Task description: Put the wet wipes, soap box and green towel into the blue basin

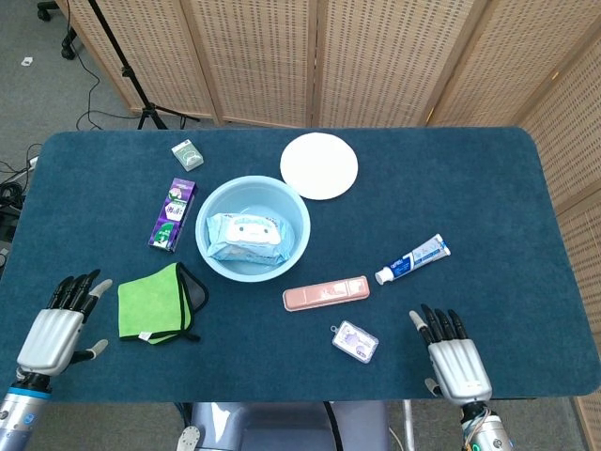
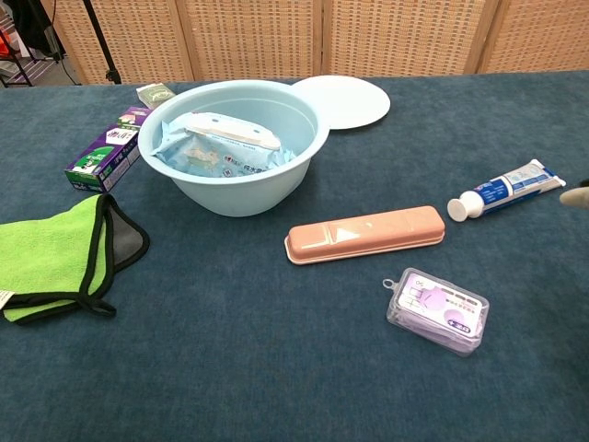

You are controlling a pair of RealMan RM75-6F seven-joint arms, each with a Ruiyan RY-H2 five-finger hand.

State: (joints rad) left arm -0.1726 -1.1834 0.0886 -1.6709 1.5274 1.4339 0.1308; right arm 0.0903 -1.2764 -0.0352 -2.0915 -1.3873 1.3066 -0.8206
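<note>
The blue basin (image 1: pixel 302 225) (image 2: pixel 311 124) stands left of the table's middle, with the wet wipes pack (image 1: pixel 245 237) (image 2: pixel 219 140) lying inside it. The green towel (image 1: pixel 155 303) (image 2: pixel 46 253) lies folded at the front left, apart from the basin. A long pink case (image 1: pixel 326 293) (image 2: pixel 365 233) and a small clear purple box (image 1: pixel 355 341) (image 2: pixel 437 310) lie in front of the basin. My left hand (image 1: pixel 58 324) hovers open left of the towel. My right hand (image 1: pixel 454 357) is open at the front edge, right of the purple box. One right fingertip (image 2: pixel 575 196) shows in the chest view.
A white plate (image 1: pixel 319 165) sits behind the basin. A toothpaste tube (image 1: pixel 413 258) lies to the right. A purple carton (image 1: pixel 173 213) and a small green box (image 1: pixel 187 153) lie left of the basin. Wicker screens stand behind the table.
</note>
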